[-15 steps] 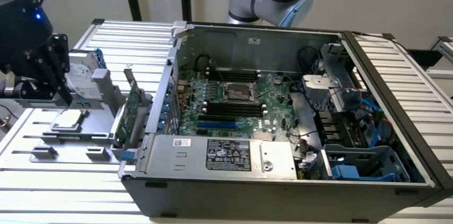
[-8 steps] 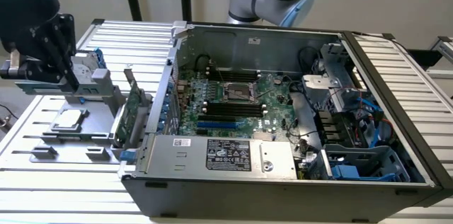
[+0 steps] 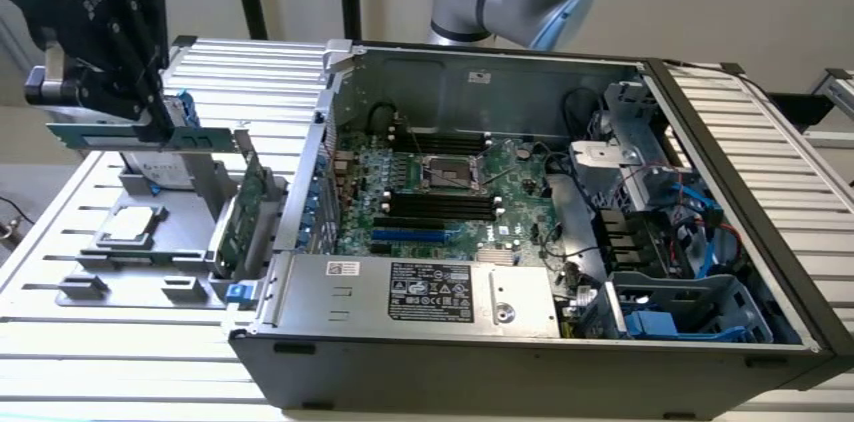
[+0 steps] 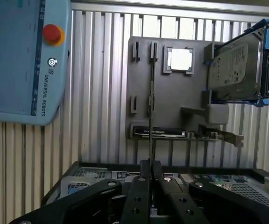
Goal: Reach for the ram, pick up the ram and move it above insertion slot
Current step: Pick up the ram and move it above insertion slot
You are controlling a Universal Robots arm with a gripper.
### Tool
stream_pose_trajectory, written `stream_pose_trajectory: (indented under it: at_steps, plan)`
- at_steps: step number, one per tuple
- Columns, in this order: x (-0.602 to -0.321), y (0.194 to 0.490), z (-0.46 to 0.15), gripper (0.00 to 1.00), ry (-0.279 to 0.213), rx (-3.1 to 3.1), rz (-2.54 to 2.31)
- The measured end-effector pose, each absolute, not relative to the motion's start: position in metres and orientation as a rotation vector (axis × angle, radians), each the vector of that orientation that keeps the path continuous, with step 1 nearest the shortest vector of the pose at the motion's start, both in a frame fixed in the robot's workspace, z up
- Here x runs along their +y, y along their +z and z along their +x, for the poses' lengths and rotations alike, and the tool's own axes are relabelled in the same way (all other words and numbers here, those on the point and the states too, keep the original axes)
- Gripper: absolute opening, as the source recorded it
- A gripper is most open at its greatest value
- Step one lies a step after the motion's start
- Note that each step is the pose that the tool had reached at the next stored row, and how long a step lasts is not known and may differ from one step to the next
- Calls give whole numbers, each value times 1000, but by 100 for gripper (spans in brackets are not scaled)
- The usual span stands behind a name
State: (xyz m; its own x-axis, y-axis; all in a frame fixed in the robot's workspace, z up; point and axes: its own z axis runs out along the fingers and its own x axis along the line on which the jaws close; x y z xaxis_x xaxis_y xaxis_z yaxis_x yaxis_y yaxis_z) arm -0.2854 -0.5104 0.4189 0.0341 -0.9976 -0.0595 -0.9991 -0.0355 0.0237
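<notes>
My black gripper (image 3: 150, 120) hangs over the exterior view's left, above the grey parts holder (image 3: 100, 272). Its fingers are shut on the ram (image 3: 91, 131), a thin green stick lying level and lifted clear of the holder. In the wrist view the ram (image 4: 152, 102) is edge-on, a thin dark line running out from the closed gripper (image 4: 151, 170) over the holder (image 4: 172, 93). The black memory slots (image 3: 434, 206) lie on the motherboard inside the open case, well to the right of the gripper in the exterior view.
A hard drive in a blue frame (image 3: 180, 137) (image 4: 237, 65), a processor chip (image 3: 134, 225) (image 4: 180, 59) and a taller green expansion card (image 3: 247, 202) stand in the holder. The case wall (image 3: 314, 172) rises between holder and motherboard. A teach pendant (image 4: 22, 60) lies on the slatted table.
</notes>
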Motion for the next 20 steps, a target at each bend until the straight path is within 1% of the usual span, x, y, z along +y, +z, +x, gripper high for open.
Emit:
stream_pose_trajectory:
  at_steps: [6, 20]
  plan:
    - [-510, 424, -260, 13, 94, 2159, -2247]
    - [-510, 424, -196, 13, 105, 2151, -2244]
